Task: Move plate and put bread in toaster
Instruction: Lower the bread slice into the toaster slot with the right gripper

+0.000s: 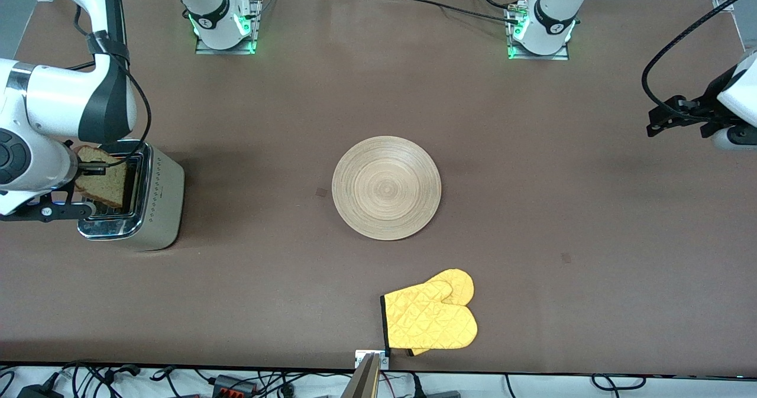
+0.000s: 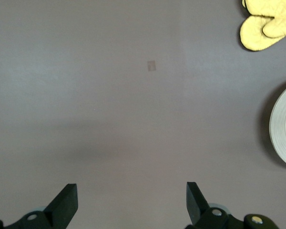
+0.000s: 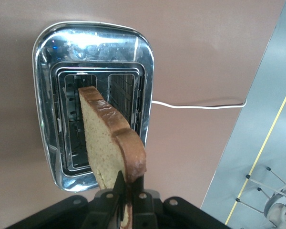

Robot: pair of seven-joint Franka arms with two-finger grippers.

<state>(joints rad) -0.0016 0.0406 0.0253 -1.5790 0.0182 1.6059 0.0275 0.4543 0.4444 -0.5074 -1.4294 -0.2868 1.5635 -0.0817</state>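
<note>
My right gripper (image 1: pixel 89 167) is shut on the bread (image 1: pixel 105 179), a pale brown slice with a dark crust. It holds the slice on edge by the crust, just over the slots of the silver toaster (image 1: pixel 159 203) at the right arm's end of the table. In the right wrist view the fingers (image 3: pixel 119 188) pinch the bread (image 3: pixel 105 138) above the chrome top (image 3: pixel 93 40). The round wooden plate (image 1: pixel 386 188) lies bare at the table's middle. My left gripper (image 1: pixel 657 120) waits open and empty over the left arm's end of the table, its fingers (image 2: pixel 66 202) wide apart.
A yellow oven mitt (image 1: pixel 432 318) lies near the table's front edge, nearer the camera than the plate. The toaster's white cord (image 3: pixel 200 106) runs across the table to its edge. The left wrist view shows the plate's rim (image 2: pixel 285 129) and the mitt (image 2: pixel 264 26).
</note>
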